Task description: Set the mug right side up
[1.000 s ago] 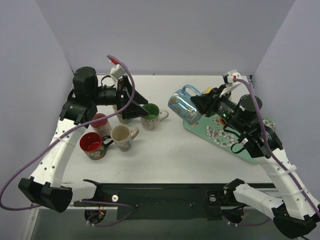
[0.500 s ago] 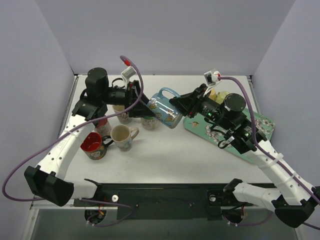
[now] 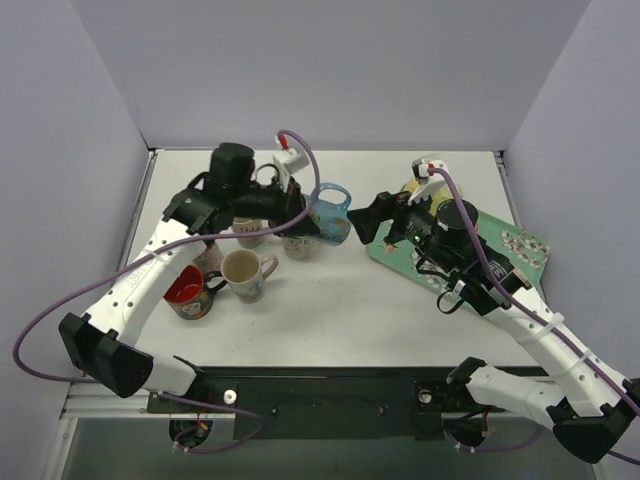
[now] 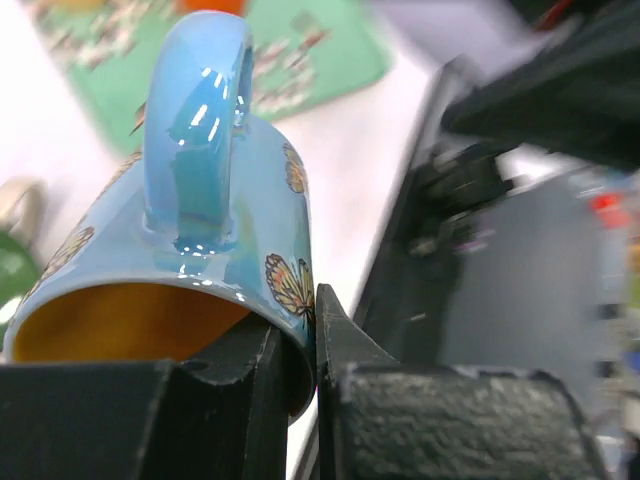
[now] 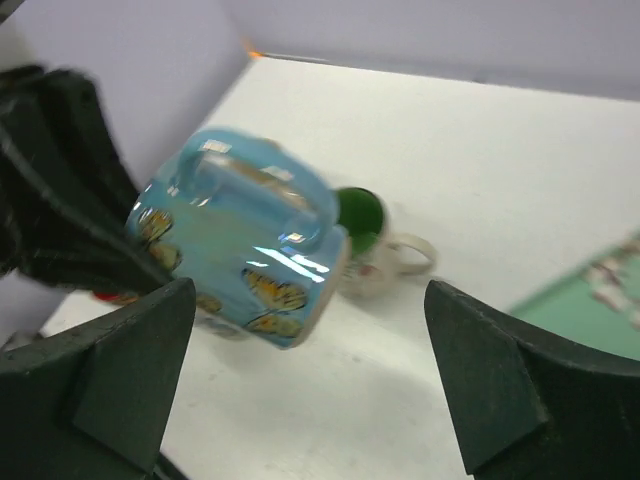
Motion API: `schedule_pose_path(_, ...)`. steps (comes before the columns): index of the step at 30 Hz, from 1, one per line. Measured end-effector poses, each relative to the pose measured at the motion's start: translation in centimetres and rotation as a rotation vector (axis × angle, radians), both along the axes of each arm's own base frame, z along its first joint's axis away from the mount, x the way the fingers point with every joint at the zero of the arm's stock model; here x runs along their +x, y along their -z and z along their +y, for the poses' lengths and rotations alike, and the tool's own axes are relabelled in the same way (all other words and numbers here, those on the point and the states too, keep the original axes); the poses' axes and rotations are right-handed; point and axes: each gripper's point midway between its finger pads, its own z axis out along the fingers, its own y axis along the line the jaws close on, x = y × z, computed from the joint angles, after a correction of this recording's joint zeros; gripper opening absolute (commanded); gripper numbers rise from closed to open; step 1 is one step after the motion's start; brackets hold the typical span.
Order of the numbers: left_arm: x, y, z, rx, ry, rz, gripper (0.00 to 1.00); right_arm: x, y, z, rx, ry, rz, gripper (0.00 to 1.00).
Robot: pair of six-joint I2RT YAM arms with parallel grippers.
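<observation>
The left gripper (image 3: 303,222) is clamped on the rim of the mug (image 3: 331,212), one finger inside. The mug is held aloft, left of the tray (image 3: 524,251), its axis lying roughly level (handle uppermost), mouth toward that gripper. Nearer the tray, the right gripper (image 3: 374,216) is spread apart, touching nothing.

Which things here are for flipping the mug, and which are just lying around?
For the job: blue butterfly mug, left hand gripping its rim, right hand open near it.
Just lying about: green-inside mug, cream mug, red mug, flowery tray.
</observation>
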Motion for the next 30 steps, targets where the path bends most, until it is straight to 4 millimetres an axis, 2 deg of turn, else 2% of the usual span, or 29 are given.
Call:
schedule_pose_path(1,0.9,1.9,-0.3,0.083,-0.047,-0.044,0.00,0.4,0.8,-1.2,-0.028,0.061,0.018,0.93)
schedule_pose_path(3,0.8,5.9,-0.7,0.248,-0.075,-0.094,0.00,1.3,2.9,-4.6,-0.088,0.216,0.059,0.93)
schedule_pose_path(5,-0.8,10.8,-0.6,0.452,-0.056,-0.145,0.00,1.9,5.0,-8.3,-0.130,0.360,0.104,0.93)
schedule_pose_path(7,-2.7,14.8,0.3,0.634,-0.002,-0.183,0.00,2.2,7.1,-11.9,-0.156,0.490,0.153,0.93)
schedule_pose_path(8,-3.3,16.4,0.9,0.715,0.025,-0.194,0.00,2.2,8.4,-14.0,-0.168,0.567,0.181,0.93)
schedule_pose_path(11,-3.1,20.1,3.0,0.912,0.056,-0.220,0.00,1.9,10.6,-17.6,-0.204,0.695,0.237,0.93)
schedule_pose_path(14,-2.0,22.5,4.6,1.032,0.057,-0.247,0.00,1.5,11.3,-18.6,-0.231,0.733,0.259,0.93)
schedule_pose_path(18,-1.3,23.9,5.7,1.096,0.070,-0.292,0.00,1.4,11.6,-19.2,-0.260,0.754,0.263,0.93)
schedule_pose_path(23,-0.8,25.0,5.3,1.102,0.104,-0.328,0.00,1.2,12.1,-20.9,-0.308,0.808,0.275,0.92)
schedule_pose_path(29,-0.7,26.8,4.7,1.102,0.172,-0.317,0.00,1.7,13.6,-24.8,-0.447,0.915,0.354,0.92)
schedule_pose_path(30,-0.6,26.8,4.6,1.099,0.175,-0.321,0.03,2.1,13.7,-25.6,-0.465,0.932,0.373,0.92)
